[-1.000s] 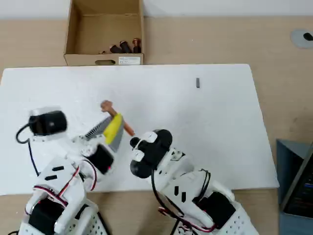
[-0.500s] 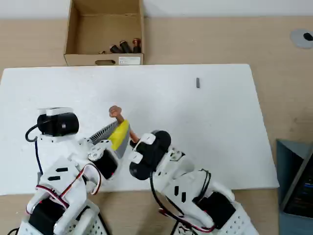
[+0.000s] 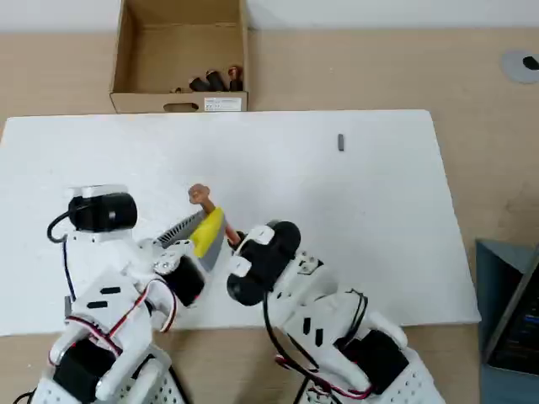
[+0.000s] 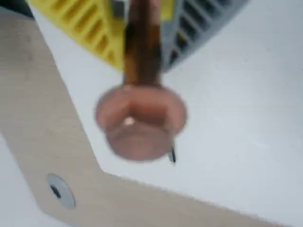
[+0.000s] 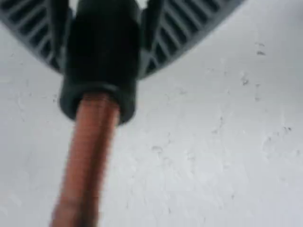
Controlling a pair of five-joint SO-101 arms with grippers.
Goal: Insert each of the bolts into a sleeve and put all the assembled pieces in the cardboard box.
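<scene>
Two arms sit low over the white mat [image 3: 354, 219].

High view: the left gripper [image 3: 210, 224], with yellow and grey fingers, clamps a copper bolt [image 3: 200, 196]. The bolt's head points toward the box [image 3: 152, 103] and its shank runs toward the right arm. The box stands just past the mat's far edge, with dark pieces [image 3: 215, 82] in its near corner.

Left wrist view: the shank is pinched between the fingers, head out front.

Right wrist view: the right gripper [image 5: 102, 28] is closed on a black sleeve [image 5: 100, 71], with the bolt's tip in its mouth.
</scene>
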